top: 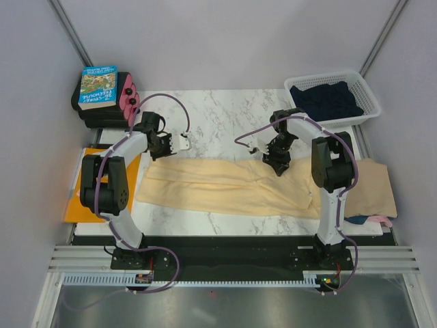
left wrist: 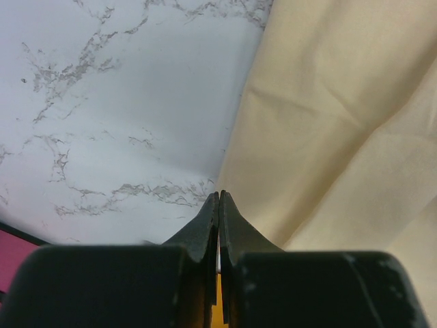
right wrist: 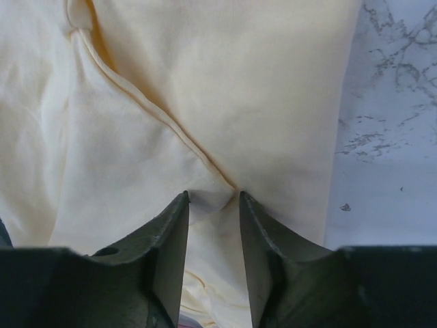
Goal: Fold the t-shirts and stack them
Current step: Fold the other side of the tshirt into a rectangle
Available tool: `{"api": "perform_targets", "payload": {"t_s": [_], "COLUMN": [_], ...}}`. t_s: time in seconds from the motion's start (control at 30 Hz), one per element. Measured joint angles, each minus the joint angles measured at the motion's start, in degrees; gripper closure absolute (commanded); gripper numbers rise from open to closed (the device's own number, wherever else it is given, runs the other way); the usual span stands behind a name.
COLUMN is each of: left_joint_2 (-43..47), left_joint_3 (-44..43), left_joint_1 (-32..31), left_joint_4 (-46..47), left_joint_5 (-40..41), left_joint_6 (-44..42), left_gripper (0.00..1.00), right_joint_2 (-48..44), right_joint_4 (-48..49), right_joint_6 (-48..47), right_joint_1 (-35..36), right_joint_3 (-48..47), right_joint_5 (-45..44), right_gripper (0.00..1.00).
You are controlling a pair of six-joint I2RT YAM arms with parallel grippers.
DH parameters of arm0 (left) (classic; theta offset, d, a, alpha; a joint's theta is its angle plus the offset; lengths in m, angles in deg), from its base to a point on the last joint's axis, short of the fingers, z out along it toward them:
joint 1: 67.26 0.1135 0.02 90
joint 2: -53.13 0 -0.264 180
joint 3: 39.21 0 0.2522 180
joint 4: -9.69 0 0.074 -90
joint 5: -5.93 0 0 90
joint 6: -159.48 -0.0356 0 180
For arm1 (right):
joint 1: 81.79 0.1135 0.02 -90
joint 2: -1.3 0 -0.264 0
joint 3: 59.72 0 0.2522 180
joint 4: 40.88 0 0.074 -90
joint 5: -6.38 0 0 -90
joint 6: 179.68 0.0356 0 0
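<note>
The large pale yellow t-shirt [top: 232,186] lies lengthwise across the middle of the marble table, folded into a long band. My left gripper [top: 164,145] sits at the shirt's far left corner. In the left wrist view it [left wrist: 219,195] is shut, its tips at the cloth's edge [left wrist: 328,123], with no cloth visibly between them. My right gripper [top: 278,164] is on the shirt's far edge. In the right wrist view its jaws [right wrist: 213,196] stand narrowly apart around a puckered fold by a seam [right wrist: 150,109]. A dark navy shirt [top: 324,100] lies in the basket. A tan shirt [top: 374,186] lies at the right, over a pink one [top: 380,219].
A white basket [top: 369,92] stands at the back right. A book [top: 99,87] lies on black boxes at the back left, with a pink object [top: 128,96] beside it. A flat orange sheet [top: 83,201] lies at the table's left edge.
</note>
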Motion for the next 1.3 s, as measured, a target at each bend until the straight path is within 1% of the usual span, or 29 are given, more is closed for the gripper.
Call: {"api": "perform_targets", "payload": {"t_s": [0.03, 0.1, 0.2, 0.3, 0.33, 0.37, 0.4, 0.47, 0.5, 0.83, 1.0, 1.23, 1.3], "left_joint_2": [-0.15, -0.37, -0.72, -0.76, -0.76, -0.76, -0.76, -0.76, -0.76, -0.79, -0.83, -0.83, -0.83], "left_joint_3": [0.0, 0.0, 0.0, -0.02, -0.02, -0.02, -0.02, -0.02, -0.02, -0.02, -0.02, 0.0, 0.0], "left_joint_1": [0.0, 0.0, 0.0, 0.0, 0.0, 0.0, 0.0, 0.0, 0.0, 0.0, -0.02, -0.02, -0.02], "left_joint_4": [0.0, 0.0, -0.02, 0.0, -0.02, -0.02, 0.0, -0.02, -0.02, -0.02, 0.0, 0.0, -0.02], "left_joint_5": [0.02, 0.0, 0.0, -0.02, -0.02, -0.02, -0.02, 0.0, 0.0, -0.04, -0.02, -0.04, -0.04], "left_joint_6": [0.0, 0.0, 0.02, 0.02, 0.02, 0.02, 0.0, 0.0, 0.0, 0.02, 0.02, 0.02, 0.02], "left_gripper": [0.97, 0.97, 0.97, 0.97, 0.97, 0.97, 0.97, 0.97, 0.97, 0.97, 0.97, 0.97, 0.98], "right_joint_2": [-0.02, -0.02, -0.02, -0.02, -0.02, 0.0, 0.0, 0.0, 0.0, -0.04, -0.85, -7.76, -10.43], "right_joint_4": [-0.02, -0.04, -0.04, 0.04, 0.11, 0.17, 0.28, 0.39, 0.42, 0.35, -2.05, -4.46, -4.39], "right_joint_6": [-0.02, -0.09, -0.04, -0.04, 0.02, 0.04, 0.09, 0.22, 0.35, 0.33, -0.59, -3.19, -3.76], "right_joint_1": [0.0, 0.0, 0.09, 0.15, 0.17, 0.2, 0.22, 0.31, 0.33, 0.66, 1.2, 3.74, 4.98], "right_joint_3": [0.0, 0.0, 0.0, 0.0, 0.0, 0.0, 0.02, 0.11, 0.2, 0.48, -0.24, -0.2, 1.2], "right_joint_5": [0.0, -0.02, -0.02, -0.04, -0.07, -0.09, -0.17, -0.33, -0.35, -0.9, -0.83, -0.9, -0.92], "right_gripper": [0.51, 0.51, 0.53, 0.69, 0.79, 0.84, 0.92, 0.99, 1.0, 1.0, 1.0, 1.0, 1.0]}}
